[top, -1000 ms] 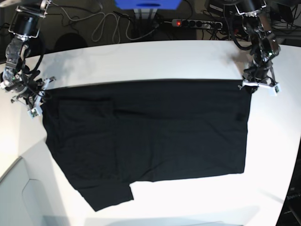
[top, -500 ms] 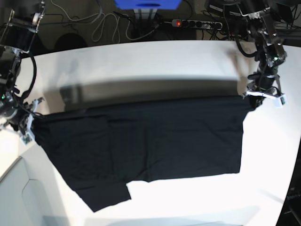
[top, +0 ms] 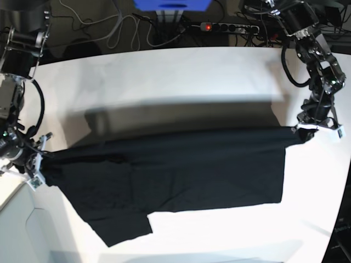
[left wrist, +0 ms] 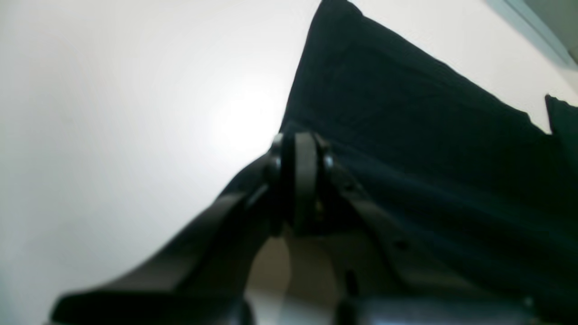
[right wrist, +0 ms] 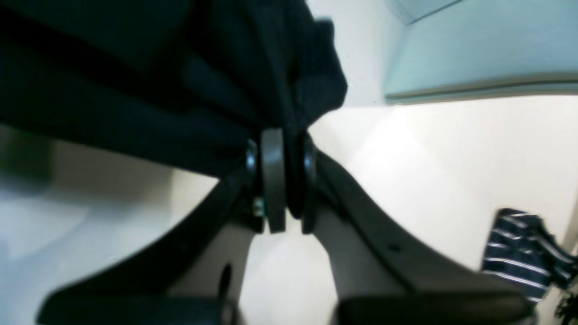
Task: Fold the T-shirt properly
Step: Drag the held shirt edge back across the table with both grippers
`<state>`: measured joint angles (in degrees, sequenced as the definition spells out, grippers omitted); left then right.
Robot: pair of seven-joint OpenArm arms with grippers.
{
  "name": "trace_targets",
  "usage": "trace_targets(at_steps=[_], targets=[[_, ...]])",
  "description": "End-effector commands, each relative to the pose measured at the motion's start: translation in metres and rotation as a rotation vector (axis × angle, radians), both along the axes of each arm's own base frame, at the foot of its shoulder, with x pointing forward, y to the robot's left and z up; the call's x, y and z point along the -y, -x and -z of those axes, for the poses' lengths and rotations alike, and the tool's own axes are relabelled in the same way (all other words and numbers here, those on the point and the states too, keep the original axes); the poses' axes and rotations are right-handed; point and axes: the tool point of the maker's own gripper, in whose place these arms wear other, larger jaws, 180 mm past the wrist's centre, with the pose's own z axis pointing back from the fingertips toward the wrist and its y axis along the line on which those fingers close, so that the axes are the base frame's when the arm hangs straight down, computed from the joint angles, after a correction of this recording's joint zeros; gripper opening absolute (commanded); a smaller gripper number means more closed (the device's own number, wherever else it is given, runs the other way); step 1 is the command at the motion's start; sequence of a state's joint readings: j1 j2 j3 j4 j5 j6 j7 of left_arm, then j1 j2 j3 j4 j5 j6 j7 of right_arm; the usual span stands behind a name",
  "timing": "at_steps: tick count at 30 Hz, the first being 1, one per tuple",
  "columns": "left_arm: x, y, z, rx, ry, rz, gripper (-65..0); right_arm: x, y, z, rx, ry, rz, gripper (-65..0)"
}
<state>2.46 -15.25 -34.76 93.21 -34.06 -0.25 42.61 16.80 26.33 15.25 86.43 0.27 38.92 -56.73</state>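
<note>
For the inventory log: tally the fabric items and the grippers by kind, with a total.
Black T-shirt: 1
Striped cloth: 1
Grippers: 2, the left gripper and the right gripper, each shut on the T-shirt
Total: 4

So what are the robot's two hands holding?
Both hold the T-shirt: the left end effector and the right end effector each pinch a far-edge corner.

I'm seeing both wrist views blurring; the T-shirt (left wrist: 429, 149) is running off the frame edges there, and a striped cloth (right wrist: 524, 255) is getting cut off at right.
</note>
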Motion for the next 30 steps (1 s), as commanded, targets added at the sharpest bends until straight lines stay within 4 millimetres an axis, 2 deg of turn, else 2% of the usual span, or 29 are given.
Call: trace_targets(at_steps=[1, 6, 12, 17, 19, 23, 29, 30], targets=[[-0.011, -0.004, -0.017, 0.043, -0.043, -0.017, -65.0, 0.013, -0.006, -0.018, 0.038, 0.040, 0.004, -64.8], [-0.017, -0.001, -0.020, 0.043, -0.048, -0.031, -65.0, 0.024, -0.006, -0.027, 0.062, 0.029, 0.047, -64.8], [-0.017, 0.015, -0.008, 0.004, -0.053, -0.033, -65.0, 0.017, 0.004, -0.009, -0.003, 0.068, -0.009, -64.8], [-0.015, 0.017, -0.004, 0.000, -0.042, -0.039, -65.0, 0.021, -0.001, -0.038, 0.101, 0.060, 0.028, -64.8], [-0.014, 0.017, -0.007, 0.004, -0.048, -0.033, -65.0, 0.025, 0.002, -0.041, 0.111, 0.059, 0.047, -64.8], [-0.011, 0.019, -0.006, -0.001, -0.045, -0.031, -65.0, 0.018, 0.008, -0.028, 0.069, 0.073, 0.014, -64.8], [-0.010, 0.032, 0.001, -0.029, -0.054, -0.028, -65.0, 0.020, 0.017, -0.020, 0.046, 0.073, 0.022, -64.8], [-0.010, 0.036, 0.005, -0.041, -0.054, -0.027, -65.0, 0.020, 0.022, -0.013, 0.028, 0.072, 0.021, -64.8]])
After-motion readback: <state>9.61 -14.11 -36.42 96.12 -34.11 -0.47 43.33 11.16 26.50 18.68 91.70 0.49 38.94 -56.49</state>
